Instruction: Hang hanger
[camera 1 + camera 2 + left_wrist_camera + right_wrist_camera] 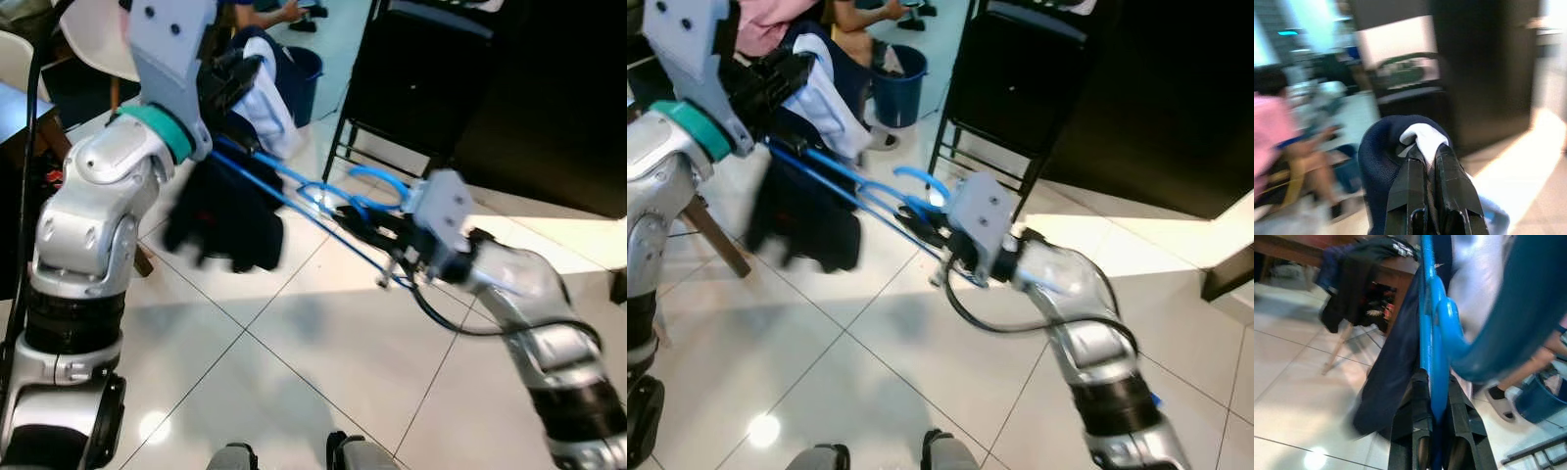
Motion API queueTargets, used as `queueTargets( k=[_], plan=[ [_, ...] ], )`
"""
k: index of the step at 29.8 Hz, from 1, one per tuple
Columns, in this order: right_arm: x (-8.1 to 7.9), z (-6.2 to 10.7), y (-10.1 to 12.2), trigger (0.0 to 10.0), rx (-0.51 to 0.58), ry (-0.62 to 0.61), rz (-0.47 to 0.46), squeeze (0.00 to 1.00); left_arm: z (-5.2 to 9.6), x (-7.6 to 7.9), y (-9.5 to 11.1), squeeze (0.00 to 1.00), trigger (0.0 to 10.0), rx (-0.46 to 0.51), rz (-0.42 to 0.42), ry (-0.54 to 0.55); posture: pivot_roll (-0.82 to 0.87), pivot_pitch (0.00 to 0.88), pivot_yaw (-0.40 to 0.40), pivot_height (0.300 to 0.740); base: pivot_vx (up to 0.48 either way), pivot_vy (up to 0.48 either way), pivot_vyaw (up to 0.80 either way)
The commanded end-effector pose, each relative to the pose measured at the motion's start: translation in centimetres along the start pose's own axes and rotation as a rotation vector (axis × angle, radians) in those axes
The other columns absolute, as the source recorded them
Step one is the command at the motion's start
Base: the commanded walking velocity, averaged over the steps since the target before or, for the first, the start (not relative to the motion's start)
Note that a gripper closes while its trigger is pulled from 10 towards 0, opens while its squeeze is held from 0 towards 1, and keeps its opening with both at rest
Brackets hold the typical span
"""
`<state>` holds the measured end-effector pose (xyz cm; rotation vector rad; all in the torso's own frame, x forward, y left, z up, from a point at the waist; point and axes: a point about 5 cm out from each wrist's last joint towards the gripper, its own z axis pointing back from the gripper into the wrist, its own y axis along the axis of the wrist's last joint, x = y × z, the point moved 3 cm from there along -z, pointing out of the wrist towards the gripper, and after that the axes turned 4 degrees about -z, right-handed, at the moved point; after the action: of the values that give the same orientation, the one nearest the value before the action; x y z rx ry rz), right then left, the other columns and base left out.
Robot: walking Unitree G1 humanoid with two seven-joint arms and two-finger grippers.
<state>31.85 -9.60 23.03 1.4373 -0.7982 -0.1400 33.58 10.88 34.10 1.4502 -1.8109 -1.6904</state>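
A blue plastic hanger stretches between my two arms above the tiled floor, carrying a dark navy garment with a white collar part. My right gripper is shut on the hanger's neck, just below its hook; the right wrist view shows the blue bar clamped between the black fingers. My left gripper, raised at the upper left, is shut on the garment's collar; in the left wrist view white fabric bulges between its fingers.
A black folding frame stands ahead against a dark wall. A blue bucket sits by a seated person at the back. A wooden table with dark clothes is at the left. Open tiled floor lies before me.
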Motion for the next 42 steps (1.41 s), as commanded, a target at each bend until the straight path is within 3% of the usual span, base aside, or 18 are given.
queueTargets(
  k=[1,2,3,5,6,12,16,18,19,21,22,23,24,25,27,38,42],
  plan=[
    [0.2,0.0,-0.2,10.0,-0.006,-0.019,0.018,0.00,0.2,0.3,0.5,0.00,10.0,0.019,-0.033,-0.015,0.05,0.088,0.023,0.740,0.000,0.000,0.00],
    [0.6,0.6,0.3,10.0,0.003,-0.024,0.012,0.00,0.2,-0.8,-0.2,0.00,10.0,-0.018,-0.108,0.058,0.05,0.088,0.023,0.740,0.000,0.000,0.00],
    [0.6,0.6,0.3,10.0,0.003,-0.024,0.012,0.00,0.2,-0.8,-0.2,0.00,10.0,-0.018,-0.108,0.058,0.05,0.088,0.023,0.740,0.000,0.000,0.00],
    [0.8,2.1,1.2,10.0,0.015,-0.005,0.004,0.00,0.6,-3.3,-1.7,0.00,10.0,-0.098,-0.291,0.222,0.05,0.092,0.021,0.740,0.000,0.000,0.00],
    [0.5,3.1,1.7,10.0,0.017,0.036,-0.004,0.00,1.0,-4.6,-2.5,0.00,10.0,-0.136,-0.311,0.309,0.05,0.093,0.022,0.740,0.000,0.000,0.00],
    [-0.7,5.0,3.3,10.0,0.030,0.132,-0.022,0.00,1.8,-6.3,-4.0,0.00,10.0,-0.203,-0.313,0.434,0.03,0.098,0.026,0.740,0.000,0.000,0.00],
    [-1.3,5.8,4.2,10.0,0.040,0.169,-0.029,0.00,1.9,-6.7,-4.3,0.00,10.0,-0.204,-0.299,0.450,0.01,0.100,0.031,0.740,0.000,0.000,0.00],
    [-0.9,6.1,3.8,10.0,0.017,0.144,-0.019,0.00,1.7,-6.3,-4.2,0.00,10.0,-0.194,-0.267,0.413,0.01,0.100,0.034,0.740,0.000,0.000,0.00],
    [-0.2,6.3,3.0,10.0,-0.020,0.101,0.001,0.00,1.5,-5.4,-3.8,0.00,10.0,-0.168,-0.242,0.335,0.01,0.101,0.038,0.740,0.000,0.000,0.00],
    [-0.2,6.3,3.0,10.0,-0.020,0.101,0.001,0.00,1.5,-5.4,-3.8,0.00,10.0,-0.168,-0.242,0.335,0.01,0.101,0.038,0.740,0.000,0.000,0.00],
    [0.6,6.3,2.0,10.0,-0.051,0.045,0.013,0.00,1.4,-3.9,-3.5,0.00,10.0,-0.139,-0.204,0.222,0.01,0.101,0.038,0.740,0.000,0.000,0.00],
    [0.6,6.3,2.0,10.0,-0.051,0.045,0.013,0.00,1.4,-3.9,-3.5,0.00,10.0,-0.139,-0.204,0.222,0.01,0.101,0.038,0.740,0.000,0.000,0.00],
    [1.1,6.1,1.1,10.0,-0.074,0.006,0.021,0.00,1.5,-2.3,-3.1,0.00,10.0,-0.111,-0.165,0.109,0.01,0.101,0.038,0.740,0.000,0.000,0.00],
    [1.1,6.1,1.1,10.0,-0.074,0.006,0.021,0.00,1.5,-2.3,-3.1,0.00,10.0,-0.111,-0.165,0.109,0.01,0.101,0.038,0.740,0.000,0.000,0.00],
    [1.2,5.0,0.1,10.0,-0.087,-0.033,0.016,0.00,1.8,-0.1,-2.0,0.00,10.0,-0.054,-0.113,-0.040,0.03,0.102,0.033,0.740,0.000,0.000,0.00],
    [1.4,4.1,-0.1,10.0,-0.077,-0.043,-0.009,0.00,2.2,1.0,-0.5,0.00,10.0,0.003,-0.108,-0.119,0.05,0.104,0.021,0.740,0.000,0.000,0.00],
    [0.1,3.7,1.1,10.0,-0.018,0.042,-0.050,0.00,1.8,1.2,-0.9,0.00,10.0,-0.003,-0.112,-0.133,0.04,0.103,0.023,0.740,0.000,0.000,0.00]
  ],
)
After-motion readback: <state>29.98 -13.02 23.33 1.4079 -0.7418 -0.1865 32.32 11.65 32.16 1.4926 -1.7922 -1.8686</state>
